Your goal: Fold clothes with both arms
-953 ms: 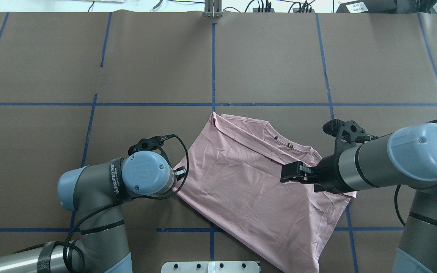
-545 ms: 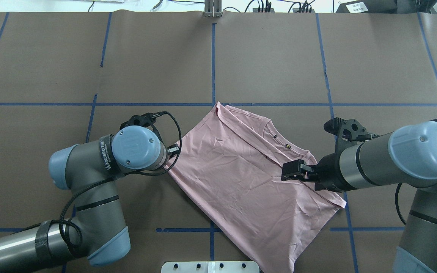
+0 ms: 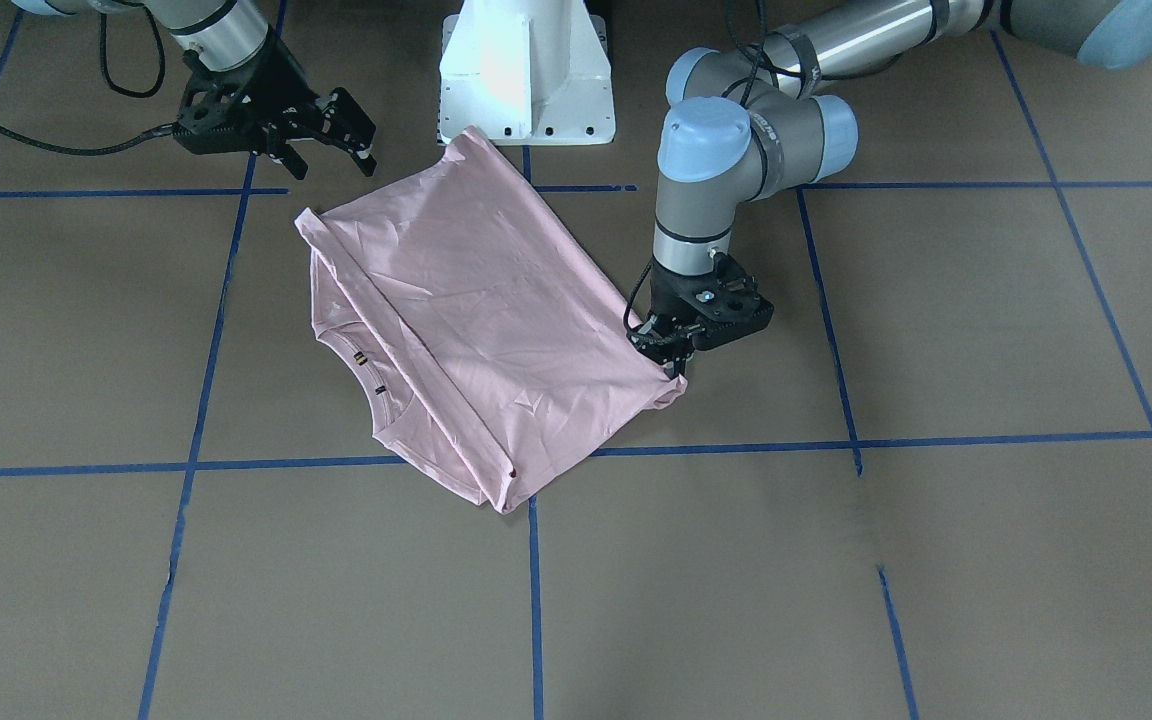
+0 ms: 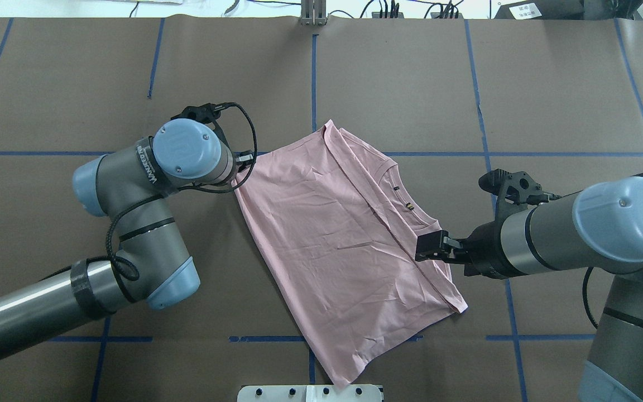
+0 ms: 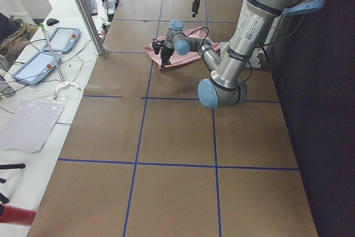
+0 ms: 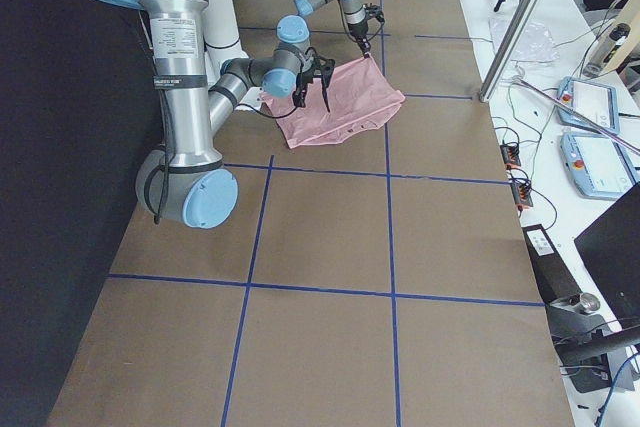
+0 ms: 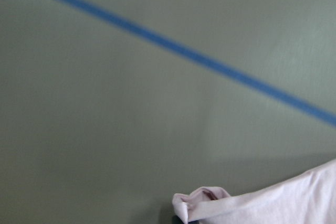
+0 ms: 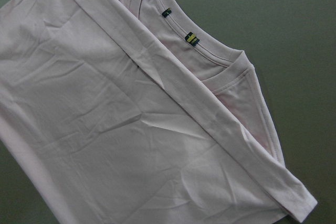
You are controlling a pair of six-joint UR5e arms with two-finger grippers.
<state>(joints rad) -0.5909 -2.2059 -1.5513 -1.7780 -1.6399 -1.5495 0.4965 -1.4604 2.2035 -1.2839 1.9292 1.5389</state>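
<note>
Overhead exterior: shirt [image 4: 332,234] dragged toward eleven o'clock.
Left arm [image 4: 187,153], jaws clenched on its corner; right arm [image 4: 550,240], jaws released by the collar [image 4: 405,211]; likely squaring up before folding.

Left arm [image 4: 148,223] and right arm [image 4: 545,237] are both your usual silver-grey tubes, light blue caps on the joints, thin black rings at the seams. Jaws and their mounts are all black. The left one's got a black strap [image 4: 145,167] with white lettering just behind the jaws, and a black cable [image 4: 254,139] looping out beside them. The cap [image 4: 186,149] right above the jaws shows a couple of small screws and a moulded logo. White base [image 3: 528,70] well behind the jaws, with dark bolt holes along its edge.
</note>
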